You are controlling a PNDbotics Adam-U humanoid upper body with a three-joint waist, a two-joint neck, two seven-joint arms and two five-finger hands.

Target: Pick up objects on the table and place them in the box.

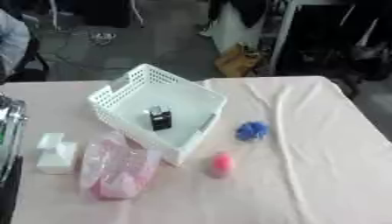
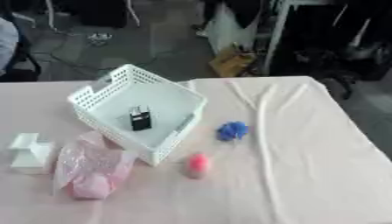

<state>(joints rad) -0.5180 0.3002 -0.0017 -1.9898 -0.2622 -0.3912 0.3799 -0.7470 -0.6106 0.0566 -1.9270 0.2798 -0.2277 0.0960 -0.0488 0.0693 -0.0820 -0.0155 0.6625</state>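
Observation:
A white slotted box (image 1: 121, 85) stands turned at an angle on the table's left half, with a small black object (image 1: 160, 118) lying in it. To its right, on the cloth, rests a blue crumpled object (image 1: 252, 130). A pink-red egg-shaped object (image 1: 222, 163) lies just off the box's near corner. A pink see-through bag (image 1: 115, 171) lies against the box's near-left side, and a white block (image 1: 56, 153) sits left of the bag. Neither hand shows in either view.
A silver and black part (image 1: 9, 131) comes in at the left edge, next to the white block. A pale cloth (image 1: 321, 166) covers the table, with folds on its right half. Beyond the far edge is floor with a brown bag (image 1: 237, 61).

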